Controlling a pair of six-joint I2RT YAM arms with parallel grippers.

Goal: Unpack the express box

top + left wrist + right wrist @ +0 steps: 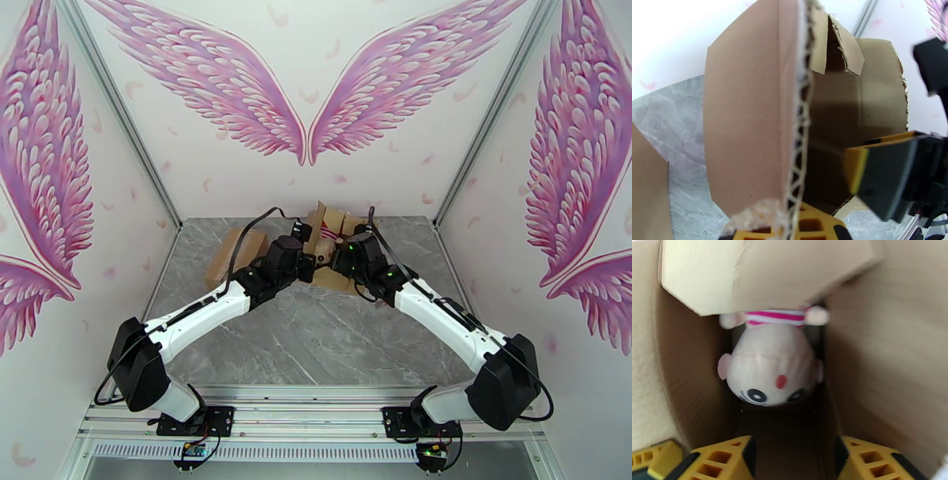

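Note:
The express box (332, 225) is brown cardboard, standing open at the back middle of the table with its flaps up. Inside lies a plush doll (770, 370) with a pale round face and a pink-and-white striped top (329, 234), upside down to the right wrist camera. My left gripper (310, 262) is shut on the torn edge of a box flap (746, 118), its yellow fingers (813, 228) at the flap's lower end. My right gripper (794, 461) is open inside the box mouth, a short way from the doll's head with nothing between its fingers (723, 459).
A closed cardboard (233, 253) box lies on the grey marble table (316, 339) left of the box. An inner flap (762, 271) hangs over the doll's body. The right gripper's black-and-yellow finger (884, 177) sits close beside the held flap.

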